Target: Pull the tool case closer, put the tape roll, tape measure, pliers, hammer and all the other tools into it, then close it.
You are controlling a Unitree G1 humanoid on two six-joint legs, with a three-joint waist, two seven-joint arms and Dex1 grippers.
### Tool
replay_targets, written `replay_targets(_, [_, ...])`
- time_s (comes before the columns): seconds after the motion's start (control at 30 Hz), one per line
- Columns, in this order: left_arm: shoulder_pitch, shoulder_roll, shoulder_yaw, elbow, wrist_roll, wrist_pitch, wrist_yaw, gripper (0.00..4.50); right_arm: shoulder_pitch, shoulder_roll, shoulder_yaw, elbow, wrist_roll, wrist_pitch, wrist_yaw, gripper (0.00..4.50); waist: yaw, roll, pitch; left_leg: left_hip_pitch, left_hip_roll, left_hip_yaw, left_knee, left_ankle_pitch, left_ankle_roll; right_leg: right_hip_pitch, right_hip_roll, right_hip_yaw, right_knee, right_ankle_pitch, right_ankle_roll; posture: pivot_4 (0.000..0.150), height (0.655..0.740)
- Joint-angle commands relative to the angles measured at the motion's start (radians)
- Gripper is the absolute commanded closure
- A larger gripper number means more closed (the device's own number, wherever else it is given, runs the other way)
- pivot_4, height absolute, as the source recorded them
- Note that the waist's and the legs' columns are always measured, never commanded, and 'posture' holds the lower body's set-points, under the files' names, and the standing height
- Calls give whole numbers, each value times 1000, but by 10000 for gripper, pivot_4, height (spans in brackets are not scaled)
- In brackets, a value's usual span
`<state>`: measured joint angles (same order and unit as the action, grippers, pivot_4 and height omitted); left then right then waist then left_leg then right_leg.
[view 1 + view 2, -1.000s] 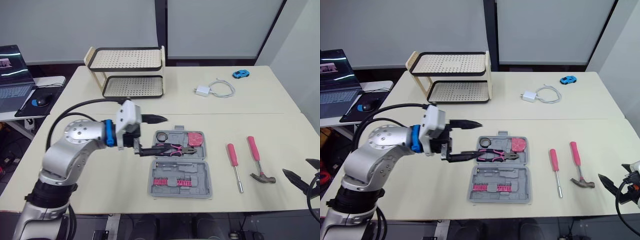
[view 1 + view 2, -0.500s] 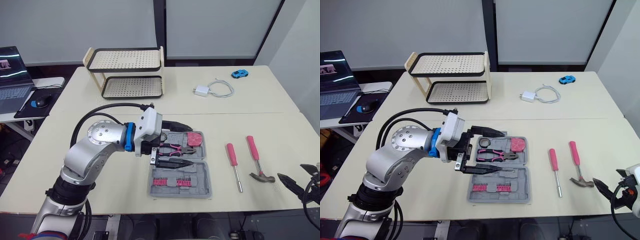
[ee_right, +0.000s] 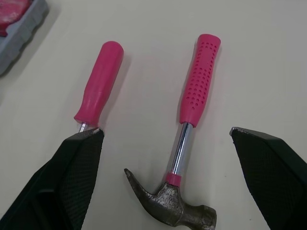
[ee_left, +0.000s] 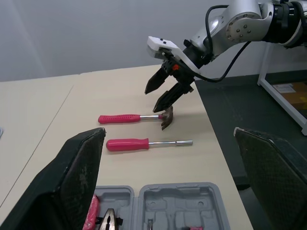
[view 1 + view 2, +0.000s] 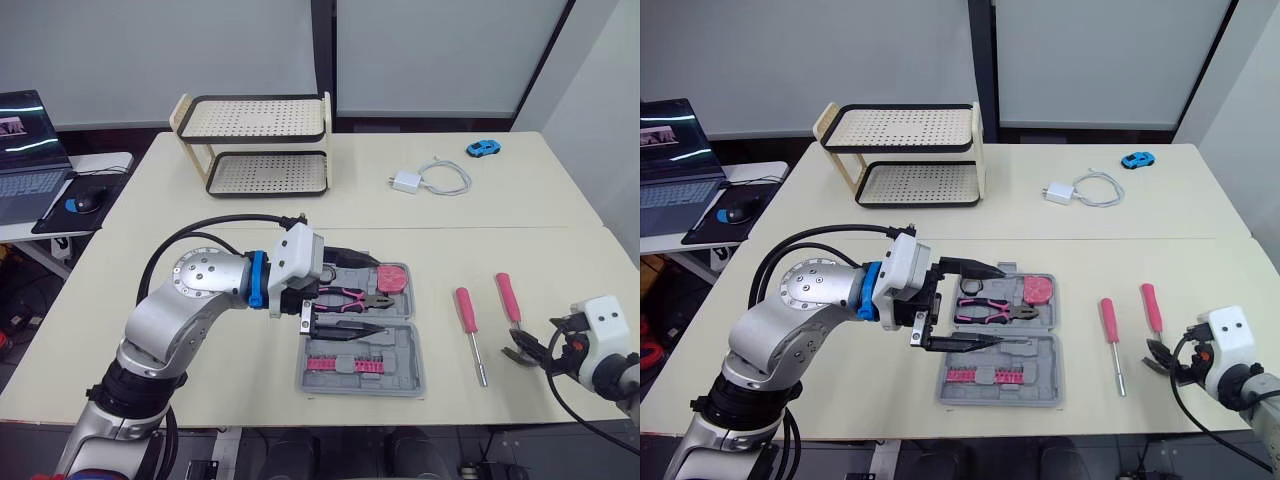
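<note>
the open tool case (image 5: 405,360) sits at lower centre of the frame with the left gripper (image 5: 380,293) spread wide and empty over it, while at lower right the right gripper (image 3: 165,132) gapes empty over the hammer (image 3: 199,76), beside the screwdriver (image 5: 465,310).

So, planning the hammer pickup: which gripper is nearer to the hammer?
Right. The right gripper, open, is at the head of the hammer; the left gripper is over the tool case, well away.
</note>
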<state>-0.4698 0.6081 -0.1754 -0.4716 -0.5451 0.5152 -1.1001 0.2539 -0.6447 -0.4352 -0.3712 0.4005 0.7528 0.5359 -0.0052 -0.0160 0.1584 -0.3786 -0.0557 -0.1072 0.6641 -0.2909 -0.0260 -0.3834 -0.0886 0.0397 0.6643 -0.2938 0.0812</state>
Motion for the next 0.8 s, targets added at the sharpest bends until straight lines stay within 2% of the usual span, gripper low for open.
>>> replay_targets(0.03, [4,-5,-14,-48,-8,-3,12,171,-24,13,6,2,-15,3,-40,0,0,0,0,0,0,0,0,0,0,0,0,0,0,0,0,1500,7400])
replay_targets(0.3, [4,-11,-34,-48,-8,-2,25,171,-48,31,55,85,-59,-32,-70,0,-1,0,0,0,0,0,0,0,0,0,0,0,0,0,0,1500,7400])
replay_targets(0.77, [5,-13,-47,-49,6,-6,37,171,-120,60,55,228,-55,-45,-77,0,-3,0,0,0,0,0,0,0,0,0,0,0,0,0,0,1500,7400])
replay_targets(0.8, [6,-12,-48,-51,6,-6,37,25,-120,58,61,230,-58,-45,-76,1726,-3,0,0,0,0,0,0,0,0,0,0,0,0,0,0,1500,7400])
